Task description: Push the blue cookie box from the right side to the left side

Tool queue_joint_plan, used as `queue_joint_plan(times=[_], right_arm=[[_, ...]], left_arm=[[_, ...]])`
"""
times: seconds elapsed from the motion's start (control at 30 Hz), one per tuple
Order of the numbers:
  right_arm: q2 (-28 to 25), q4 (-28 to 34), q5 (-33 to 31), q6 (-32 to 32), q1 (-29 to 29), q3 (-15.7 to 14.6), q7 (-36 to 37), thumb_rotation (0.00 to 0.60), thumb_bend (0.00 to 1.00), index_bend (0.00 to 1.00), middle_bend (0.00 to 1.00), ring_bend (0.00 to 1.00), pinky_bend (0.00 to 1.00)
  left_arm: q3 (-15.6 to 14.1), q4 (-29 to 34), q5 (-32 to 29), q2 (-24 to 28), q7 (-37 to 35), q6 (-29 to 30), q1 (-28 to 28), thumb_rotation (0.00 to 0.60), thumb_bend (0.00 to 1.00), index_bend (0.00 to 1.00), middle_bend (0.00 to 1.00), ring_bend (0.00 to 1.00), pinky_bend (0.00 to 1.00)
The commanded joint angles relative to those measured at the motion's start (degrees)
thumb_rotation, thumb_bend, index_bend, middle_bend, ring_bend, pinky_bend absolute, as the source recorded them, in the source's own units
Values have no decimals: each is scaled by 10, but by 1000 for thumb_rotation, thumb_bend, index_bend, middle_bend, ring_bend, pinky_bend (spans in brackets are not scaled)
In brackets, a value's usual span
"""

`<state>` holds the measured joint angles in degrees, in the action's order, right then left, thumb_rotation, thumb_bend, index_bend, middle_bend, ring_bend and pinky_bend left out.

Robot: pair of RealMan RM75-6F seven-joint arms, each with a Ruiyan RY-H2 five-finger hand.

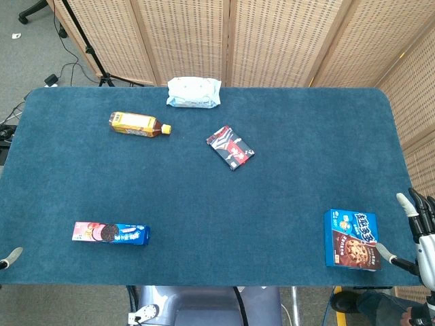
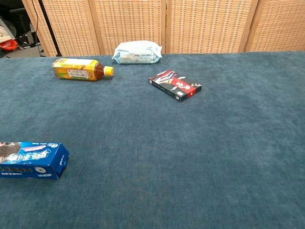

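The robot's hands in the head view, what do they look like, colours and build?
The right hand, at the table's lower right edge, has slim black fingers with pale whitish tips and a glossy white palm. Of the left hand only one grey, rounded tip shows. No cables or markings can be made out.

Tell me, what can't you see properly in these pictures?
- Left hand: head view, only a sliver at the left edge; its pose is unreadable.
- Right hand: head view, cut by the right edge; absent from chest view.
- Blue cookie box: head view only; outside the chest view.
- Sandwich-cookie box: chest view, left end cut off.
- Wipes pack: print too small to read.
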<state>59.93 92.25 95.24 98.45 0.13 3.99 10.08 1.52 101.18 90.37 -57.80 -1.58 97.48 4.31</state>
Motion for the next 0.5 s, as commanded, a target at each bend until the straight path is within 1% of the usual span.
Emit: queue_joint_plan(times=[0.03,0.3,0.37,0.5], right_arm=[[0,0,0,-1,0,0,1,600,0,0,0,0,0],[-2,-6,16,-17,9,-9,1,600,0,0,0,0,0],[-2,-16,24,-25,16,-11,5,600,0,0,0,0,0],[-8,-58,40,-59,41,-16,24,600,0,0,0,0,0]], left_arm=[[0,-1,0,0,-2,0,0,600,0,0,0,0,0],[0,0,-2,4,-10,-7,-2,600,0,0,0,0,0],[1,0,-3,5,-11,-8,-2,600,0,0,0,0,0],[1,1,-4,5,-11,-12,-4,600,0,0,0,0,0]])
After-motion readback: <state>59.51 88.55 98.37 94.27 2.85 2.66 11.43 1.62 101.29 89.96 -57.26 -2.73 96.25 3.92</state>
